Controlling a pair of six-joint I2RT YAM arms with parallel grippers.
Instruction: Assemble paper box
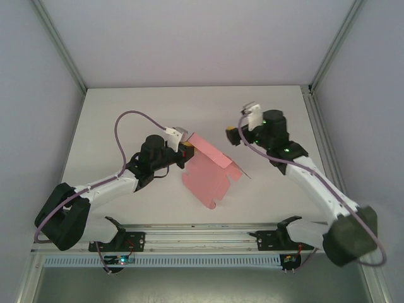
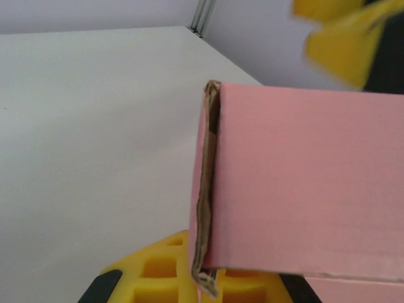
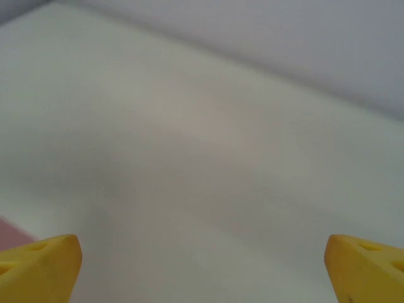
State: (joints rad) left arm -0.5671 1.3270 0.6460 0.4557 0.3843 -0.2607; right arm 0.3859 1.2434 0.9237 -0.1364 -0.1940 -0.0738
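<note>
- The left arm (image 1: 104, 184) stretches well above the desk (image 1: 120, 107), and its left hand (image 1: 184, 147) is clamped on a raised flap of the paper box (image 1: 205, 178).
- The box is held up mid-desk, partly folded.
- The right hand (image 1: 233, 134) hovers just right of the flap, fingers wide apart.

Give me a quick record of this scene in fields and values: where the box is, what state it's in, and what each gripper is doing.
object: paper box, pink card
location: middle of the table, between the two arms
state: partly folded; one long panel raised along the far side, the rest hanging at a slant
left gripper: shut on the left end of the raised panel
right gripper: open, holding nothing, apart from the box on its far right
assembly: not finished
</note>
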